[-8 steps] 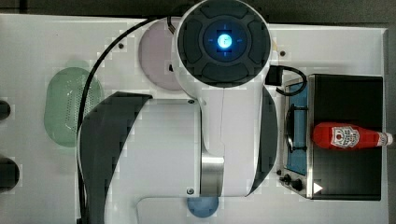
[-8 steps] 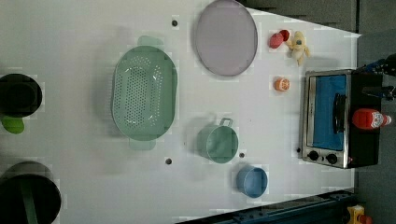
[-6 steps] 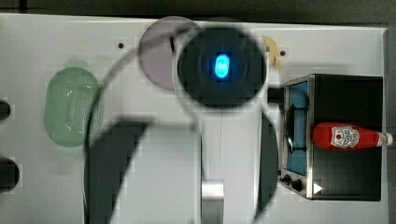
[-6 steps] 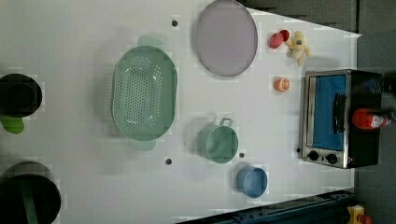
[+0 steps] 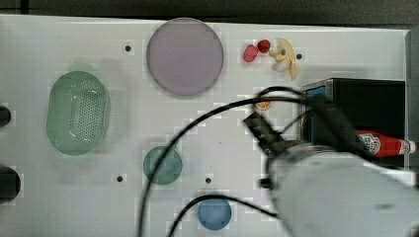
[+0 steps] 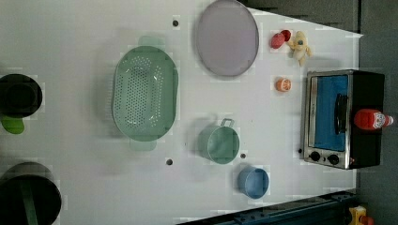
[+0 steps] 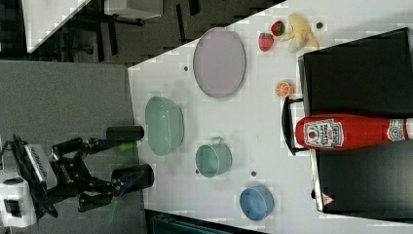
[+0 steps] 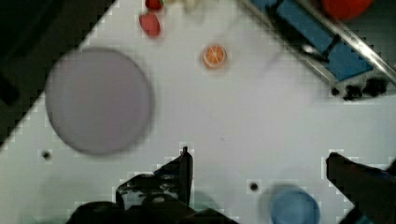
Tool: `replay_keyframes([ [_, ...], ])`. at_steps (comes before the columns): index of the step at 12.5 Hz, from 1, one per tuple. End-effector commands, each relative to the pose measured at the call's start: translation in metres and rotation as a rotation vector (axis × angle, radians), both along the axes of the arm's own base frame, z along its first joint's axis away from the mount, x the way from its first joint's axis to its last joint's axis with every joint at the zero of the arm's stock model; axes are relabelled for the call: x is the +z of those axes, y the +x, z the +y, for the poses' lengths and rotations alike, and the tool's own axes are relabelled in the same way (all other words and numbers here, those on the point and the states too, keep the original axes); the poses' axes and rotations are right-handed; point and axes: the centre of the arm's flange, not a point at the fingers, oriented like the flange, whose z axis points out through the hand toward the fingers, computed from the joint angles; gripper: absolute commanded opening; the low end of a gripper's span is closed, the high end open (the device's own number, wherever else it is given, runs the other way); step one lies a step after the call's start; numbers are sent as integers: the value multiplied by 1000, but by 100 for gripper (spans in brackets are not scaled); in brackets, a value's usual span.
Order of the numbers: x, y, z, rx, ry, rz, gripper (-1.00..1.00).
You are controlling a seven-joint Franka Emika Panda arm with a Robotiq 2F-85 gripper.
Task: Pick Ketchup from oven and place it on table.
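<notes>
Your gripper (image 8: 257, 161) is hanging over the large white flat tabletop with small dark screw holes (image 5: 237, 148), its two dark fingers (image 8: 180, 175) spread wide apart with nothing between them. In the top view your white arm (image 5: 346, 192) is filling the corner at the top view's lower right, with black cables looping across the table beside it.

You are looking at the small red plastic ketchup bottle with a white cap (image 5: 383, 145), which is lying on its side on the roof of the black box-shaped toaster oven with a silver steel front (image 6: 345, 117), well apart from your gripper. In the right view its label end is reaching the oven's front edge, just above the door handle, and the bottle (image 7: 355, 131) is stretching back across the black top. The oven is sitting against the table edge at the top view's right.

Along the table edge at the top view's top you are seeing a round grey plate (image 5: 184, 56), two red strawberries (image 5: 256, 50) and a yellow banana toy (image 5: 285, 57). A small orange slice (image 6: 283, 85) is lying just beside the oven's front. A pale green perforated colander (image 6: 143, 99) is resting toward the top view's left edge, a green cup with a handle (image 6: 218, 143) near the middle, and a blue round bowl (image 6: 253, 182) close to the edge at the top view's bottom.
</notes>
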Motion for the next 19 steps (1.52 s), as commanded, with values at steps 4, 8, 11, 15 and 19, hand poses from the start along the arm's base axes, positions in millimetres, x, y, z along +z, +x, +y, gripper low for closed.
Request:
replay_keyframes([
  [4,-105,19,-177,-280,20,24,100],
  [8,-155,15,-254,-426,-39,20,100],
  [11,-205,23,-284,-558,22,40,100],
  [15,-269,29,-293,-712,55,115,100],
  [19,-289,27,-293,-717,51,151,71],
])
